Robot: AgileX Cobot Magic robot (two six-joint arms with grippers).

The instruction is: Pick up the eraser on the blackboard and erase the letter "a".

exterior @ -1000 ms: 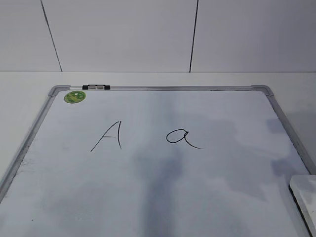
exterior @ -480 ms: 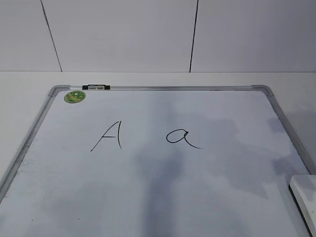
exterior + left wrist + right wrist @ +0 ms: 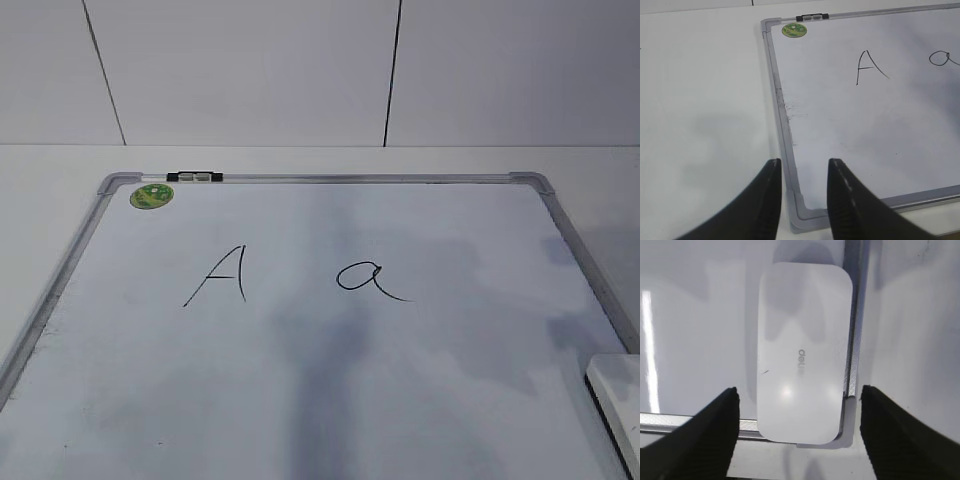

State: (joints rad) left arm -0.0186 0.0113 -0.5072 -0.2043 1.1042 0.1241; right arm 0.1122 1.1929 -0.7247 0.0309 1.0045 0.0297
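We see the right gripper (image 3: 797, 427) spread wide above the eraser (image 3: 802, 352), gripping nothing | eraser sits in the blackboard's (image 3: 330, 400) near right corner | left gripper (image 3: 805, 172) slightly parted, empty | cursive "a" (image 3: 370, 278) mid-board.

Our left gripper (image 3: 804, 172) holds its 2 dark fingers slightly apart. Our right gripper (image 3: 797, 400) is spread wide, gripping nothing.

Matte black, tapered fingers (image 3: 771, 200) on both grippers, ridged along inner edges.
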